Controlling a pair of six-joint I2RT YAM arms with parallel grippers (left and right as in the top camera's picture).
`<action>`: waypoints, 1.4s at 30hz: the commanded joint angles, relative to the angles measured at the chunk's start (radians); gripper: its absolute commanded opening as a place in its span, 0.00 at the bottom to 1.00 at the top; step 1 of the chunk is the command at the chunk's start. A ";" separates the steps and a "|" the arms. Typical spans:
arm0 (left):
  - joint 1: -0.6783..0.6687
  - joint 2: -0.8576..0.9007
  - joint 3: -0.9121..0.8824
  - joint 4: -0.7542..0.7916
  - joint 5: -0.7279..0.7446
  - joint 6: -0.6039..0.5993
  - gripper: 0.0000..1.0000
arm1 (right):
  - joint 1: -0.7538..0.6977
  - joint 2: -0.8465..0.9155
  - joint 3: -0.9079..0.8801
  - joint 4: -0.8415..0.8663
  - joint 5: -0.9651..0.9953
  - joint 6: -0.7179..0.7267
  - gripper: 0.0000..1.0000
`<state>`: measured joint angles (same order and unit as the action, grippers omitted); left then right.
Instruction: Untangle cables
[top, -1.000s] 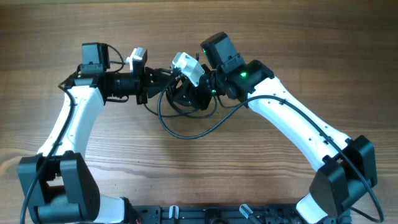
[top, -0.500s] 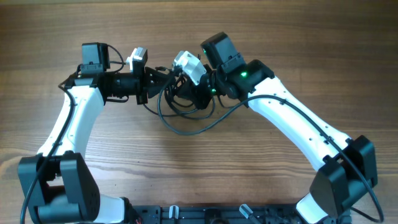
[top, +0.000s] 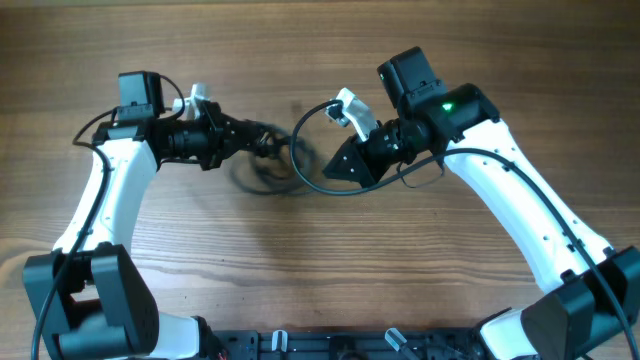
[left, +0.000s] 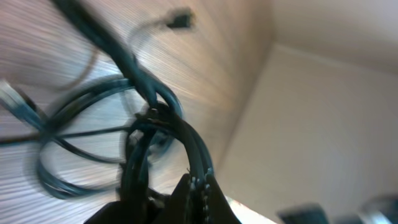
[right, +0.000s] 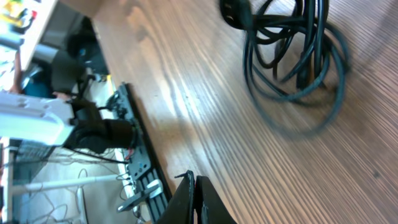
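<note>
Cables (top: 268, 170): a black looped bundle held above the counter (top: 300, 270), just toward 11 o'clock from the centre of the overhead view. The left end effector (top: 260, 140), at 10 o'clock of the bundle, is clenched on several of its strands, which the left wrist view shows running down between the jaws. The right end effector (top: 328, 172), at 3 o'clock, is clenched too, and its wrist view shows no cord between the fingertips.

Step in hand, as judged: drawing the bundle apart from one held side. The next move calls for a fresh grasp by the right end effector on a single loop or on the free plug (left: 180, 18).

The bundle is blurred in the overhead and left wrist views, so the crossings cannot be traced. The thin arc near the right end effector is arm wiring.
</note>
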<state>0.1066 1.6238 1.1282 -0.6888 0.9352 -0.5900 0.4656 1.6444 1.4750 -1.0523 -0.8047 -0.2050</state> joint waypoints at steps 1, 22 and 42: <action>0.000 -0.021 0.014 -0.071 -0.222 0.047 0.04 | -0.014 -0.039 0.034 0.006 -0.084 -0.052 0.04; 0.000 -0.021 0.014 -0.104 0.314 -0.428 0.04 | 0.163 0.118 0.037 0.219 0.340 0.154 0.54; 0.040 -0.021 0.014 -0.079 0.267 -0.436 0.04 | 0.103 0.063 0.056 0.217 0.340 0.320 0.04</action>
<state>0.1204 1.6238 1.1286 -0.7712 1.1973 -1.0157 0.6407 1.7916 1.5043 -0.8059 -0.4812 0.0238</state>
